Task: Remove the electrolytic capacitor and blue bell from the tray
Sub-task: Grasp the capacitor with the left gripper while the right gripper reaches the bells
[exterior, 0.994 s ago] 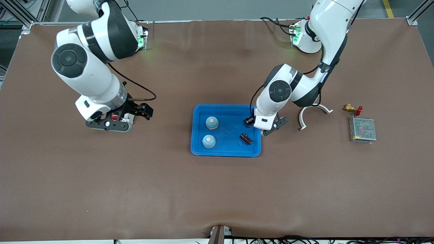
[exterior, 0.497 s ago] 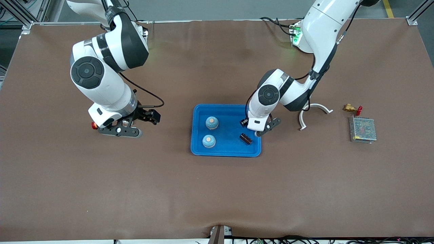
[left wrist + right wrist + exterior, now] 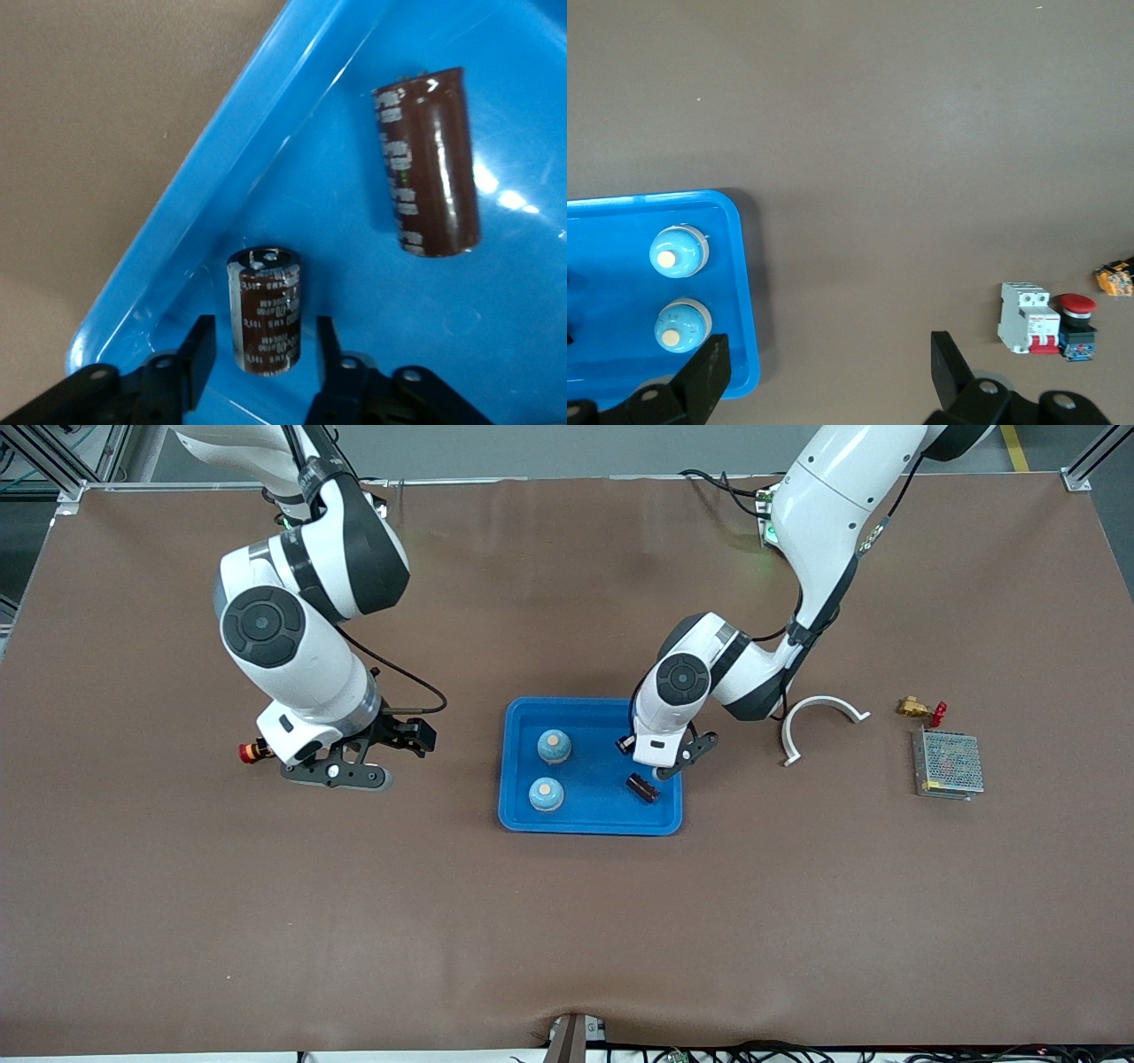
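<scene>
We see two white arms with glossy rounded shells, black bands at the joints and round dark caps on the elbows. Thin black cables loop alongside each forearm. Each black left pincer (image 3: 259, 354) and right pincer (image 3: 828, 372) has flat fingers with small screws just above.

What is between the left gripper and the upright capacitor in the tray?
Nothing visible. The left gripper already straddles the upright capacitor near the tray corner, with gaps on both sides; the second capacitor lies apart.
</scene>
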Controlling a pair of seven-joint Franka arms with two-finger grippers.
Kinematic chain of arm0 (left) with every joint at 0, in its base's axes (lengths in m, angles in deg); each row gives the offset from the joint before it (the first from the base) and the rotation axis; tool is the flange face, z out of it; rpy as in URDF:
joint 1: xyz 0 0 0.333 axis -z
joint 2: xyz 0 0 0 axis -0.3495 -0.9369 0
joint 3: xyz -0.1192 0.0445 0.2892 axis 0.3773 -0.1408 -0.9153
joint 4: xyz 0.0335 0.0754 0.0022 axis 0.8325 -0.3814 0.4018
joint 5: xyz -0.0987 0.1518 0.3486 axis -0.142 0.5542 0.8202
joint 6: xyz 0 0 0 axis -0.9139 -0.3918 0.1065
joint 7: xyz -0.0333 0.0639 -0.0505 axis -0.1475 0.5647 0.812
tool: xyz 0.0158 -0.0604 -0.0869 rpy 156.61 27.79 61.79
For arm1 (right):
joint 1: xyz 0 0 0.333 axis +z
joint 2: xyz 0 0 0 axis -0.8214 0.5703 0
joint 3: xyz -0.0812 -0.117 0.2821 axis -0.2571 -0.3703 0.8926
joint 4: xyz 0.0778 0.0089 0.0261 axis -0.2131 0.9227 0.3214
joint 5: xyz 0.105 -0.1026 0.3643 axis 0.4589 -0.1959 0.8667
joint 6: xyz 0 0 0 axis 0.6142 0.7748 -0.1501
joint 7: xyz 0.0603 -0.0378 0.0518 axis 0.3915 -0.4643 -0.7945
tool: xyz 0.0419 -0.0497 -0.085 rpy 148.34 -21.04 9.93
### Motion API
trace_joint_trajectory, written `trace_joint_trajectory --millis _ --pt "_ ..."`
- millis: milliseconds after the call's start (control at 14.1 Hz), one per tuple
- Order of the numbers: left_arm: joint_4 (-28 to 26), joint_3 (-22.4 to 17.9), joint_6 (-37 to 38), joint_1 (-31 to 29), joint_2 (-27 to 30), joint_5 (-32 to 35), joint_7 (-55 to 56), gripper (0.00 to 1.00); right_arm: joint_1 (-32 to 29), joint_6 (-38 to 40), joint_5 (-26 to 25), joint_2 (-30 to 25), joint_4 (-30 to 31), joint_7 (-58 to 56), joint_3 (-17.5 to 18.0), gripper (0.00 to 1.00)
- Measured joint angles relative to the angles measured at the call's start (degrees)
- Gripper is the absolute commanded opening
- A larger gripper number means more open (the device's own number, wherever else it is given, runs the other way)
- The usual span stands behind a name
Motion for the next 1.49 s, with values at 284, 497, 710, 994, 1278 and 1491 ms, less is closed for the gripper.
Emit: trace_joint_trajectory --millis 284,497,710,994,1278,1491 --pt "0.5 0.0 0.0 0.0 -0.3 0.1 0.0 0.0 1.8 -3.0 0.0 1.9 0.0 2.7 0.0 1.0" --pt "1.8 0.0 1.6 0.0 0.2 0.1 0.0 0.0 3.2 -4.6 0.0 3.4 0.1 3.3 0.0 1.0" --pt "4.4 0.2 7.1 0.0 2.6 0.2 0.0 0.0 6.3 -6.6 0.0 4.9 0.1 3.3 0.1 1.0" --pt "7.4 -0.2 13.0 -1.8 7.5 0.3 -0.3 0.0 10.8 -10.1 0.0 7.7 0.1 3.4 0.3 1.0" --pt "7.8 -0.4 18.2 -7.9 12.1 0.4 -7.6 0.0 11.1 -11.2 1.9 9.0 0.1 1.1 0.9 1.0" --pt "7.8 -0.4 21.3 -13.0 14.3 0.4 -14.3 0.0 11.2 -13.5 3.9 10.4 0.1 -0.6 1.2 1.0"
